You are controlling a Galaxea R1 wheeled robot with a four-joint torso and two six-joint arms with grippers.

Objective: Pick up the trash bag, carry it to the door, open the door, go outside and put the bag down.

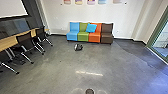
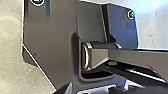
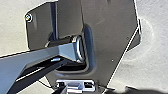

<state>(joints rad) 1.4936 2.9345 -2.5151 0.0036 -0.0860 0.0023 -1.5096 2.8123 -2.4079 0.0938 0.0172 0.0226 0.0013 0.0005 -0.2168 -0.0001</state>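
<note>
Bag on the floor, waiting in front of the seats

Pickup looks like the step in hand, with nothing of the carry done. The dark and whitish bundle on the floor I take for the trash bag [image 1: 78,47]; it sits near the coloured seats [image 1: 83,36] but apart from them, well ahead of me. Out there, nothing leans over it, so I judge it was left where I could come down on it from above without bumping furniture.

The seats stand in a row along the wall [image 1: 57,15], likely to leave the middle of the room for passing. A blue cushion [image 1: 91,28] is propped aslant on them, the backs bearing its weight. Dark chairs [image 1: 25,42] stand at the wooden table [image 1: 10,41] on my left, probably kept there for sitting; their splayed legs could catch me if I swung wide. Over on my right is a green-framed glass door [image 1: 161,41], by my guess the way out.

Both wrists look down over my own dark plate [image 2: 52,37] and jointed bar [image 2: 141,57]; I suppose my arms are kept in close for driving. Whether my left claw or right claw is open or closed, I cannot tell. The bag rests on the floor, out of my grip.
</note>
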